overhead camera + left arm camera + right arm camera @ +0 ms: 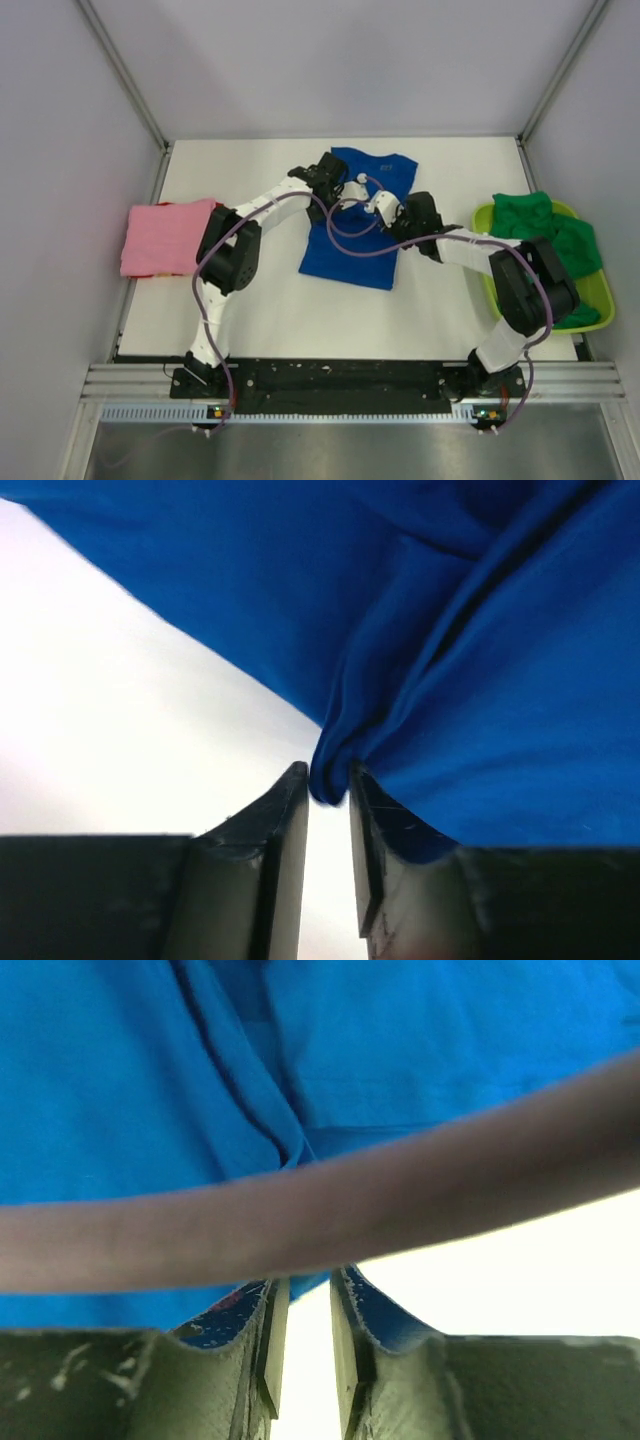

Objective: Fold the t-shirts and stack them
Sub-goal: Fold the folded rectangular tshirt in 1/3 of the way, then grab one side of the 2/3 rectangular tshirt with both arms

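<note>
A royal-blue t-shirt (pixel 355 240) lies spread in the middle of the table, its collar at the far end. Both grippers meet over its upper half. My left gripper (pixel 345 183) comes in from the left. In the left wrist view its jaws (pixel 328 775) stand narrowly parted, and a bunched fold of the blue cloth (pixel 480 680) sits between the tips. My right gripper (pixel 368 205) comes in from the right. Its jaws (pixel 310 1285) are also slightly open, at the edge of the blue cloth (pixel 150 1090). A folded pink t-shirt (pixel 165 238) lies at the left. Green t-shirts (pixel 545 225) fill the basket.
The lime-green plastic basket (pixel 600 305) stands at the table's right edge. A purple-grey cable (pixel 320 1210) crosses the right wrist view just above the fingertips. Metal frame posts rise at the table's back corners. White table shows around the blue shirt.
</note>
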Robot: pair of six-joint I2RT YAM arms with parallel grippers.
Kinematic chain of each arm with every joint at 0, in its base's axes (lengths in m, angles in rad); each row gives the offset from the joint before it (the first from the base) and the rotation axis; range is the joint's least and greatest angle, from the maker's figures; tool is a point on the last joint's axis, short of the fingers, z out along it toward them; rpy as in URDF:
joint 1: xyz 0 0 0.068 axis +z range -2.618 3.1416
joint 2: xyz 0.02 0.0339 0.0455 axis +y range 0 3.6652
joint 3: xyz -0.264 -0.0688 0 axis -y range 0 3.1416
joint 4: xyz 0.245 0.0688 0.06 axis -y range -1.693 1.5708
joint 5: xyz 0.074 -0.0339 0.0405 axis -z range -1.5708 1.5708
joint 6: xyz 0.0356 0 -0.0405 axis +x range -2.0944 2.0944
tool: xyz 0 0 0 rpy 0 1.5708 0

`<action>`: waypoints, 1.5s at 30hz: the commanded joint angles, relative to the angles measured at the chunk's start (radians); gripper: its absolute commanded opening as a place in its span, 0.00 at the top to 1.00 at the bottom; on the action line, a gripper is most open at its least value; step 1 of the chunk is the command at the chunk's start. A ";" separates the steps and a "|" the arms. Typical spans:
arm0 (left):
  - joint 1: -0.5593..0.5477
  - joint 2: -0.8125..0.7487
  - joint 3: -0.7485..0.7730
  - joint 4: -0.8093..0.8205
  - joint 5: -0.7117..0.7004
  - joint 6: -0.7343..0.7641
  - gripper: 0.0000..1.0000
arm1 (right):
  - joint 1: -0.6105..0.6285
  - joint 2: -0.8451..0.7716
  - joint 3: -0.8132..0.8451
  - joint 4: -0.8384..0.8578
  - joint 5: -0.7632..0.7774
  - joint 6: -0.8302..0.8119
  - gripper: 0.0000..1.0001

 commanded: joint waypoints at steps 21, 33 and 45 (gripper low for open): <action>0.036 -0.528 -0.620 0.164 0.488 0.470 0.41 | 0.150 -0.388 -0.174 -0.342 -0.291 -0.479 0.31; -0.006 -0.480 -0.743 0.253 0.429 0.504 0.42 | 0.193 -0.211 -0.149 -0.308 -0.200 -0.467 0.37; -0.038 -0.430 -0.727 0.207 0.272 0.412 1.00 | 0.224 -0.171 -0.111 -0.402 -0.103 -0.408 1.00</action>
